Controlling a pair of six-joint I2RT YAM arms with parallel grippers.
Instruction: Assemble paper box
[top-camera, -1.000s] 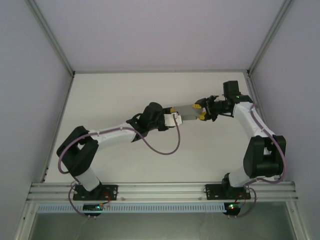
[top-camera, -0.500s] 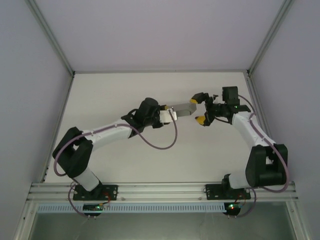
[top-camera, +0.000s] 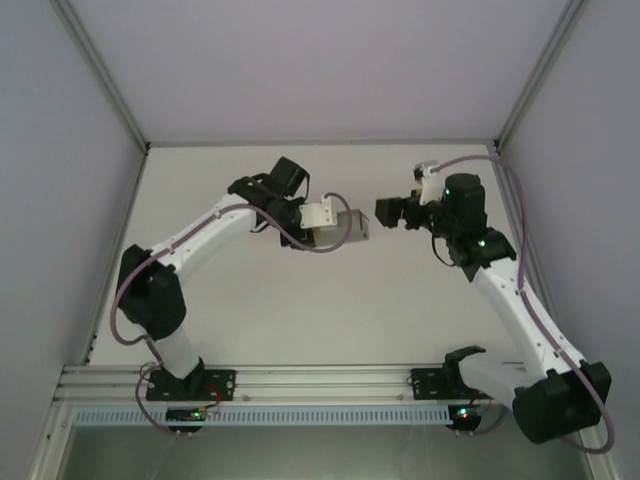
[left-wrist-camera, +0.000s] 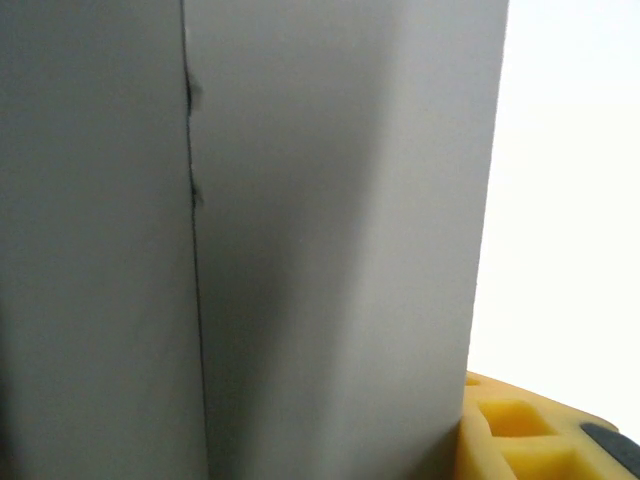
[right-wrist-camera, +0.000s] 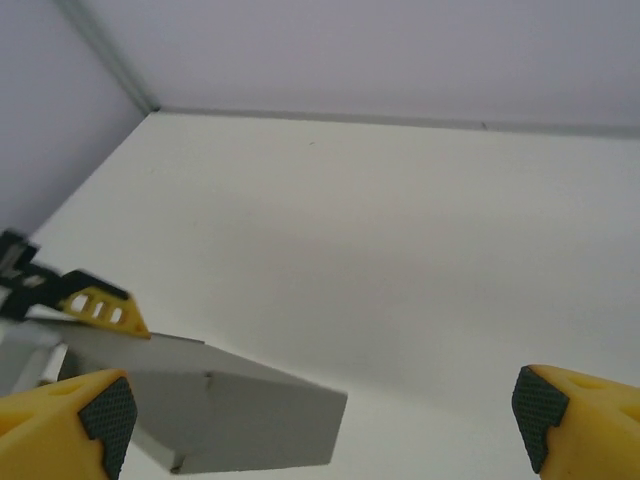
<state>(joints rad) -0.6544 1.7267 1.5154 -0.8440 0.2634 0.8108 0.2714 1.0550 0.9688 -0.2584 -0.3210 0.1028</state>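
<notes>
Mid-assembly, my left gripper (top-camera: 332, 222) pinches the small grey cardboard box (top-camera: 352, 229); my right gripper (right-wrist-camera: 320, 405), jaws spread, should grip its free end

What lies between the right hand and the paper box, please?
Nothing; the top external view shows a bare gap of table between right hand and paper box.

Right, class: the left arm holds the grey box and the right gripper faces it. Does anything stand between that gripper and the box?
Nothing visible does. The right gripper is open and apart from the paper box, which the left gripper grips at its other end. The gap between them looks free.
</notes>
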